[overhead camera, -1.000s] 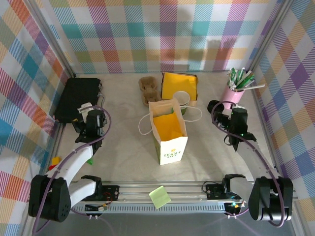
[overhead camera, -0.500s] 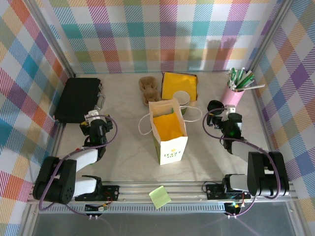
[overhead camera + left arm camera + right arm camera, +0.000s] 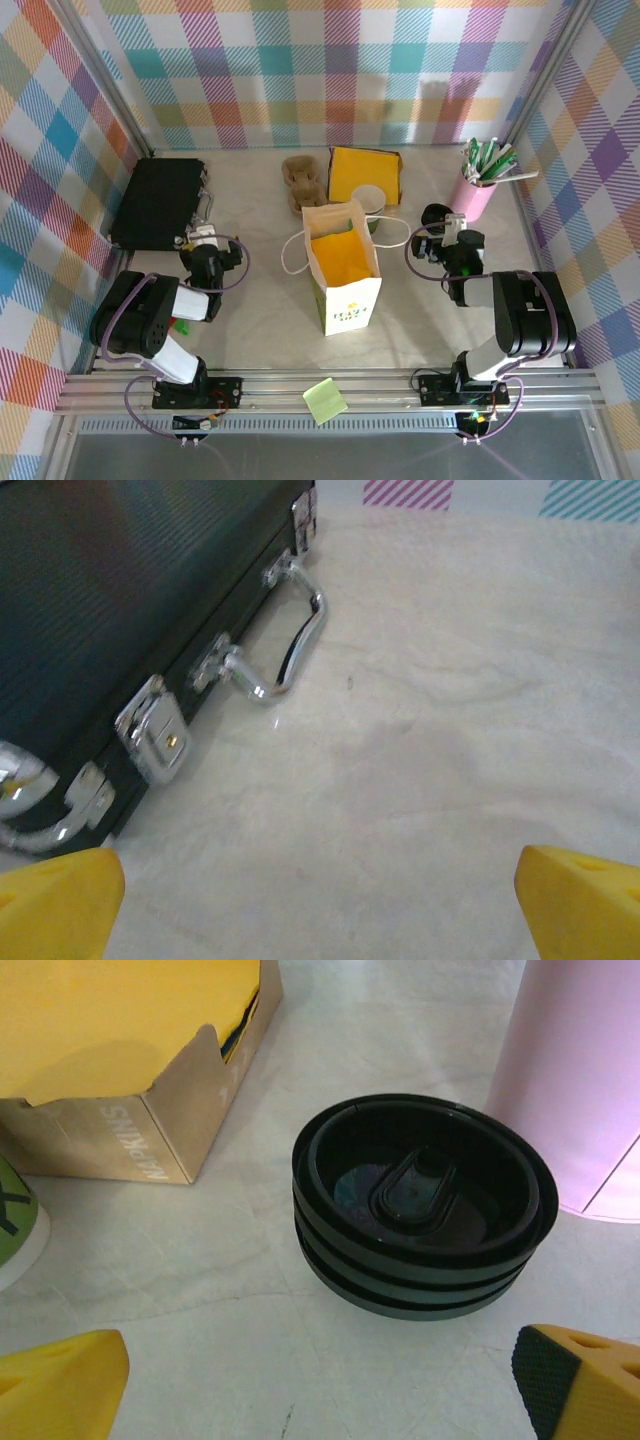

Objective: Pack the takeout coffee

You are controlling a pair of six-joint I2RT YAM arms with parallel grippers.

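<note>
Cup (image 3: 368,198) stands at 1 o'clock of the bag (image 3: 345,268), just beside the napkin box (image 3: 365,170), while I hold the left gripper (image 3: 203,238) and right gripper (image 3: 450,234) with fingers apart; I'd have the right pinch only the top lid (image 3: 420,1175) by its rim, squarely.

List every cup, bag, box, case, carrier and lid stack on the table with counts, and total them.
Cups: 2 (takeout coffee, pink straw cup)
Paper bag: 1
Napkin box: 1
Black case: 1
Brown cup carrier: 1
Stack of black lids: 1
Total: 7
</note>
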